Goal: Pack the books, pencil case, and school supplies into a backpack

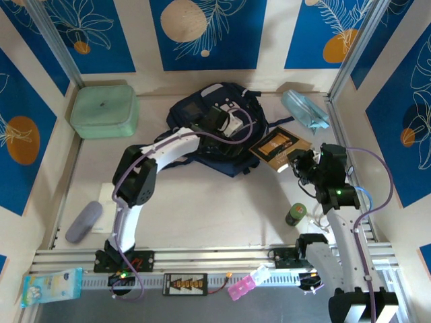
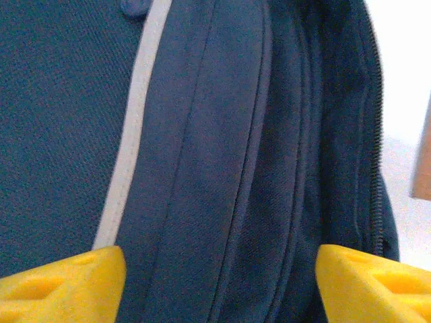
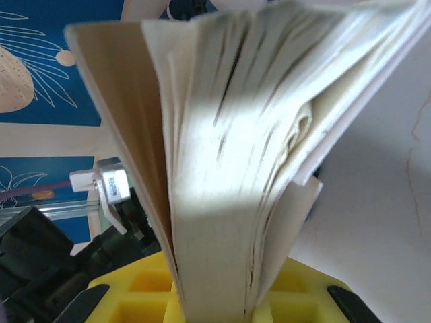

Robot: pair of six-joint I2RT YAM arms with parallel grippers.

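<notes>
the right gripper [image 3: 214,304] is clenched on the lower edge of the tan-brown book [image 3: 222,155], and the pages fan open above the yellow pads. in the top view this book is tilted just beside the right side of the backpack [image 1: 176,118], not inside it. the left gripper [image 2: 219,286] has its fingers spread over the backpack's seams and zipper and pinches nothing. i think the step is opening the bag. next, the left fingers must catch the zipper edge and lift it, so the book can slide in.

Left hand [image 2: 219,286] agape, right hand [image 3: 212,303] clamped
</notes>
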